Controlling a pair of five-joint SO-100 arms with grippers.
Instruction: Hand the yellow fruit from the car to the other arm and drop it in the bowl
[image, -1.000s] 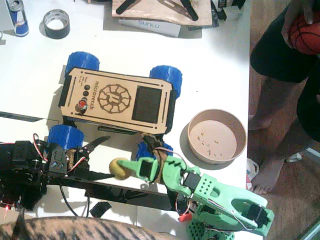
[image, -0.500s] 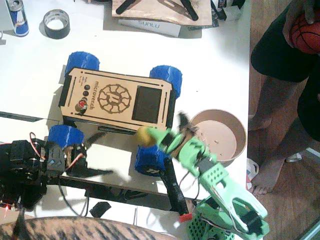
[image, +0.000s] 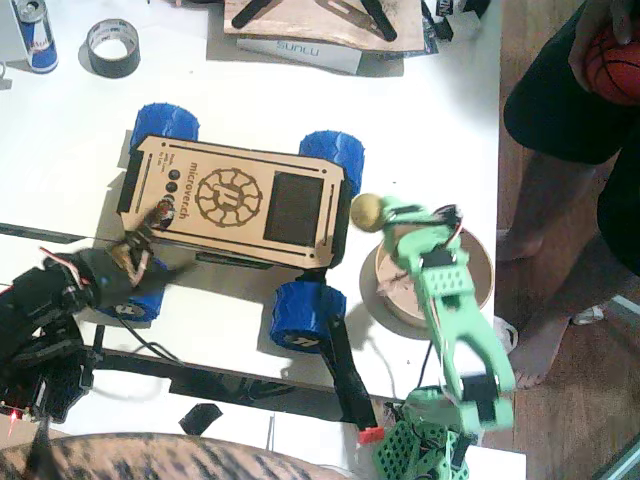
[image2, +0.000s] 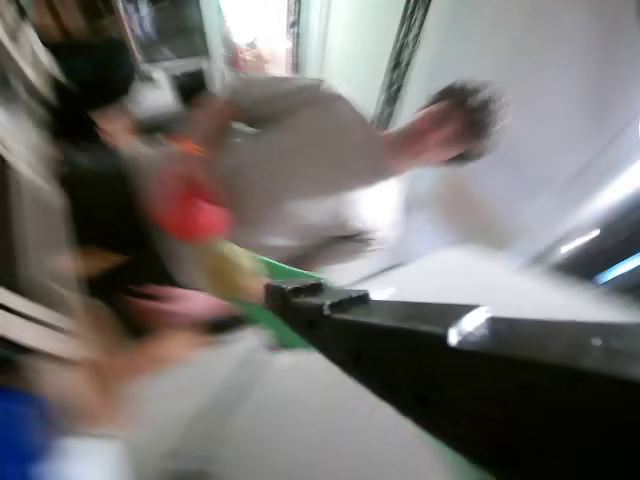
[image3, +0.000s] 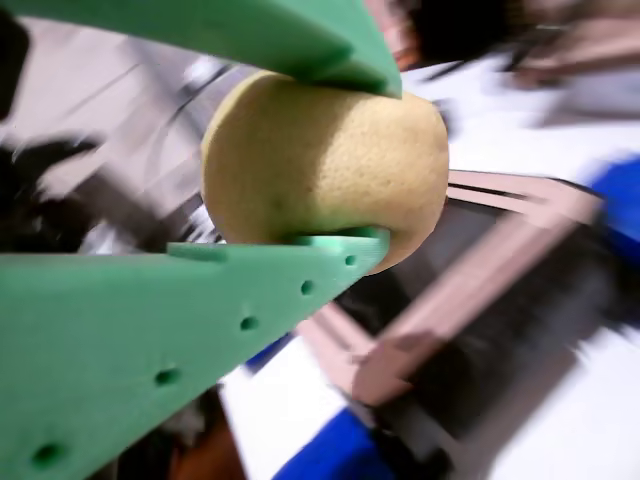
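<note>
Gripping the yellow fruit between two flat green prongs, the right gripper hangs just off the car's dark-panel end, with the far rim of the bowl close behind the jaws and white bench lying open beyond them. In a wrist view the yellow fruit is round, dull and finely pitted, pinched above and below by smooth green plastic; the right gripper is clenched on it, and the car's pale wooden edge shows blurred past it. The bowl is shallow, tan, pale inside. The right arm is green and perforated, crossing over the bowl. The left gripper, black, sits at the car's near corner beside a blue wheel's partner; whether its jaws are parted I cannot tell. A person sits past the bench edge holding an orange ball.
</note>
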